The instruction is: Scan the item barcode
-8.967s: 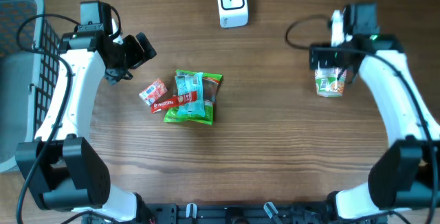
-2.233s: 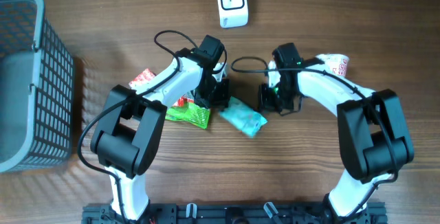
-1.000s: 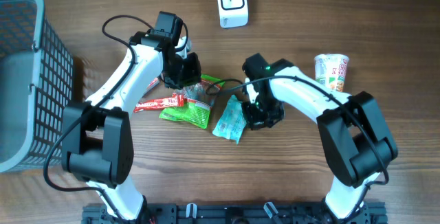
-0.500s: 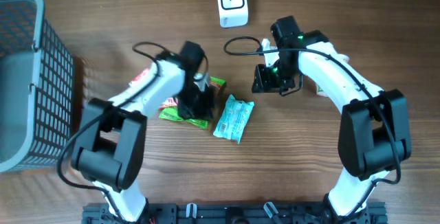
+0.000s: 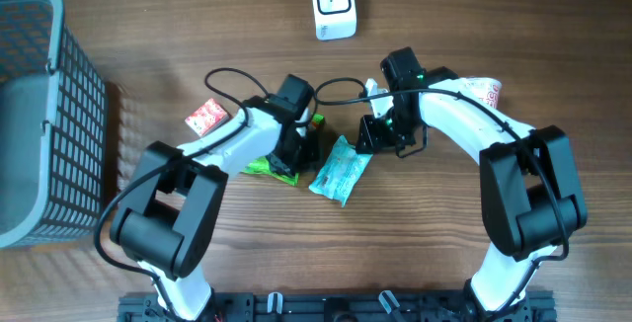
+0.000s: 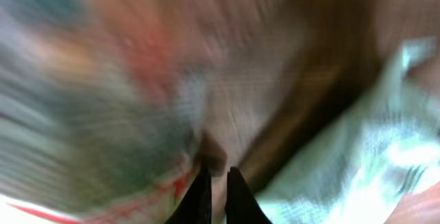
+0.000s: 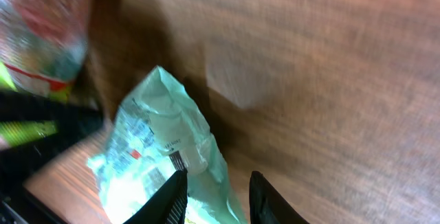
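Grey mesh basket (image 5: 39,115) far left; white scanner (image 5: 333,4) top centre; printed cup (image 5: 486,92) behind the right arm. Red packet (image 5: 204,117) and green packet (image 5: 259,167) lie by the left arm. Mint-green crinkled pouch (image 5: 339,169) lies flat on the wooden surface (image 5: 444,243), between both pincers — barcode (image 7: 177,161) facing up. Left pincer (image 6: 217,189) closed, view blurred; right pincer (image 7: 216,200) parted over the pouch's edge.

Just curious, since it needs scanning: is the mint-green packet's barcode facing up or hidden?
Facing up: the right wrist view shows the barcode atop the packet, which lies on the table.
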Motion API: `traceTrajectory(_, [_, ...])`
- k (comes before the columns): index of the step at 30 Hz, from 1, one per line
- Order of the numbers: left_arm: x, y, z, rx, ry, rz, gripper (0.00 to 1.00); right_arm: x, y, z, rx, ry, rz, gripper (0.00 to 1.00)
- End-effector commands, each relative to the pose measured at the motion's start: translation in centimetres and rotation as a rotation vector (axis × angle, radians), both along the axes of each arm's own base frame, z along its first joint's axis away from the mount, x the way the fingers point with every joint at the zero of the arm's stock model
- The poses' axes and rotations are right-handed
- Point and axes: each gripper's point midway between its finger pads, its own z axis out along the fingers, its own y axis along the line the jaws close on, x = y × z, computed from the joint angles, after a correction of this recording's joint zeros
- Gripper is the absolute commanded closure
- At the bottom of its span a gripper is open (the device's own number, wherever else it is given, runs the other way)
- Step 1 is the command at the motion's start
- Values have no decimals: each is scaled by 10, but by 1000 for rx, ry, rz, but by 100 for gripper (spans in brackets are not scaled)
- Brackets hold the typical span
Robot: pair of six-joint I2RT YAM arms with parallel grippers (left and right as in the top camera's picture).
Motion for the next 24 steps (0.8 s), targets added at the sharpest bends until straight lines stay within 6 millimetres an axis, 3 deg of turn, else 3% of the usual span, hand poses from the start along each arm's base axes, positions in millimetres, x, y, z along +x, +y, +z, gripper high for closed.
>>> traceTrajectory(1, [24,18,-1,23,-53,47,94,-15,-3,-4,-2,59,14,70])
traceTrajectory(4, [43,21,15,6,-102,29,94,-27,-7,-3,-20,111,10,66])
traceTrajectory(7, [60,24,47,3,-108,50,94,-32,-9,-2,-29,135,10,55])
traceTrajectory(10, [45,27,58,27,-27,57,95,-20,-8,-3,-11,89,2,45])
traceTrajectory(14, [7,34,45,90,116,33,94,-9,-5,-4,4,44,-2,34])
traceTrajectory(18, [-24,24,29,71,187,-12,93,-20,-4,-6,20,95,-26,35])
traceTrajectory(24, [-35,2,6,9,158,-34,95,-44,15,-9,177,176,-24,44])
